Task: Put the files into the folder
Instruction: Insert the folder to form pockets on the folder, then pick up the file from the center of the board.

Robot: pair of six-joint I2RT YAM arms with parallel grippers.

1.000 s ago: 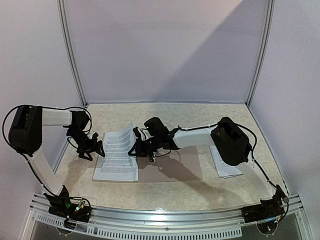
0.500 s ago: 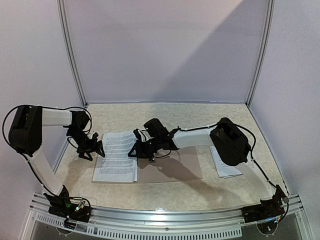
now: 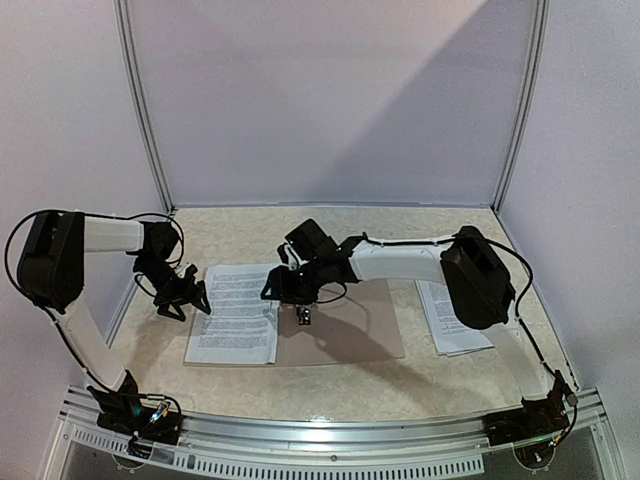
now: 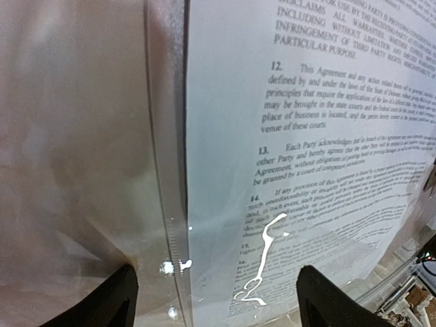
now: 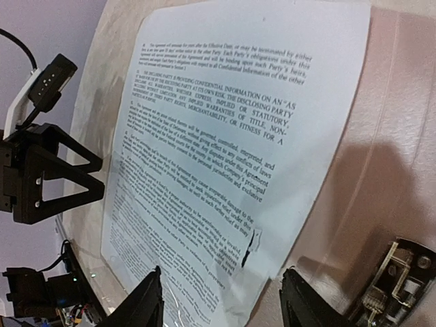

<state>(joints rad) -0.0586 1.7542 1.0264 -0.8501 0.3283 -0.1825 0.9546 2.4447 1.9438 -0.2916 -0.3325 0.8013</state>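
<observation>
Open brown folder (image 3: 350, 332) lying flat mid-table, one printed sheet (image 3: 235, 312) on its left half.
Spare sheets (image 3: 452, 322) sit well off to the right. The left gripper (image 4: 216, 289) and right gripper (image 5: 221, 286) are both spread wide, holding nothing, one on each side of the sheet.

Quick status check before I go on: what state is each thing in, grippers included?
Folder: open, lying flat.
Printed sheet: flat, print up, right edge overlapping the folder's brown card.
Paper stack: on the table right of the folder, not in it.
Clip: at the folder's fold; open or shut unclear.
Left gripper: open, empty.
Right gripper: open, empty.
</observation>
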